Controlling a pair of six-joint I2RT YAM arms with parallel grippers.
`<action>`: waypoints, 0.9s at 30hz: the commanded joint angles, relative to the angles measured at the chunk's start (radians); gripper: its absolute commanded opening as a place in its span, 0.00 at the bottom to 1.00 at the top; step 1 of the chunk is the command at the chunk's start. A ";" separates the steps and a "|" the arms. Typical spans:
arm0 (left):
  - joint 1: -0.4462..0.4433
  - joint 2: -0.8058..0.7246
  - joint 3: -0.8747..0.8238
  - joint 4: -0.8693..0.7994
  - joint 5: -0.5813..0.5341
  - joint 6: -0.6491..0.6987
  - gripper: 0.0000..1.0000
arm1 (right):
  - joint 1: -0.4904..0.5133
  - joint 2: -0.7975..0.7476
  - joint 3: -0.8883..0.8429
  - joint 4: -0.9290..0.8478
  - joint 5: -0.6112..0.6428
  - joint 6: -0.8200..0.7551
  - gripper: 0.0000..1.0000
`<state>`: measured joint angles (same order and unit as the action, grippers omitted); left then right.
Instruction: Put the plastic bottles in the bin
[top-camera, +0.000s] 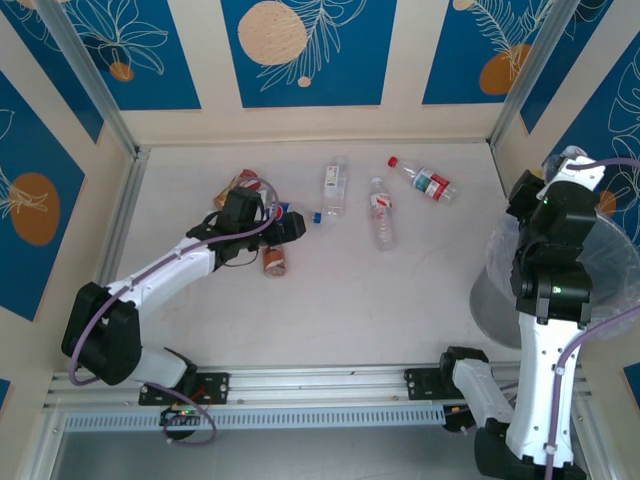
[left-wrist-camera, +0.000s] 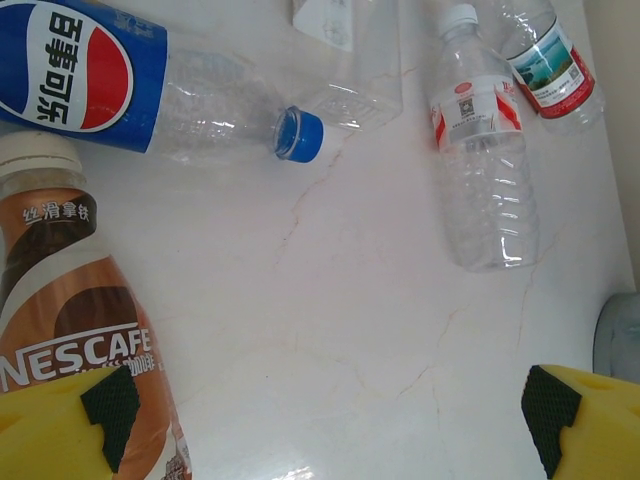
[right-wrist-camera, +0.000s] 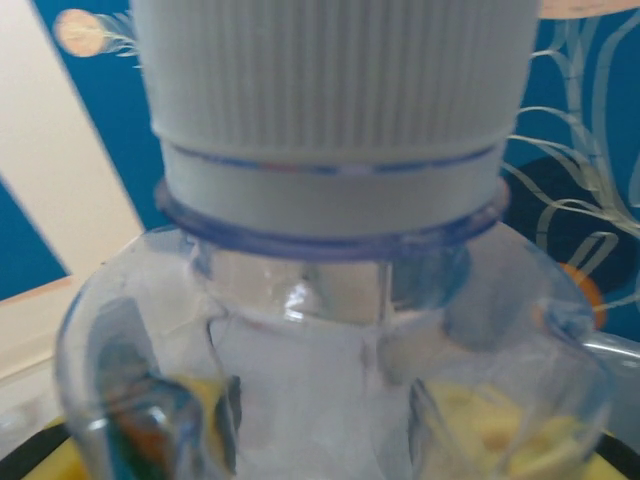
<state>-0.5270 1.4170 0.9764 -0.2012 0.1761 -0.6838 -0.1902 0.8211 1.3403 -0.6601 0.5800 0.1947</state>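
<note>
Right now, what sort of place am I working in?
Probably a staged robot test cell, not a real room: a marble-look tabletop boxed in by blue leaf-print wall panels, an aluminium rail along the near edge, and plastic bottles strewn left of a lined bin.

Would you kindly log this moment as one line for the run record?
left hand: open, by Nescafe bottle | right hand: shut on white-capped bottle, near bin | table: more bottles lying

Table (top-camera: 340, 300): white marble-look top, faint veining, evenly lit.
Walls (top-camera: 300, 50): cream panels with blue insets, white leaf outlines, orange discs; three sides.
Posts (top-camera: 88, 75): silver metal, far corners.
Rail (top-camera: 320, 383): slotted aluminium, near edge.
</note>
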 joint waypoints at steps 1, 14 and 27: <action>-0.009 0.013 0.048 -0.019 0.015 0.051 1.00 | -0.084 -0.007 -0.021 0.004 0.055 -0.024 0.42; -0.008 0.023 0.082 -0.056 0.029 0.074 1.00 | -0.242 0.016 -0.206 0.070 0.002 0.102 0.43; -0.004 0.023 0.090 -0.151 -0.056 0.024 1.00 | -0.261 0.083 -0.322 0.134 -0.047 0.158 0.49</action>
<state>-0.5266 1.4303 1.0435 -0.3126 0.1482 -0.6426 -0.4465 0.8883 1.0367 -0.5789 0.5442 0.3199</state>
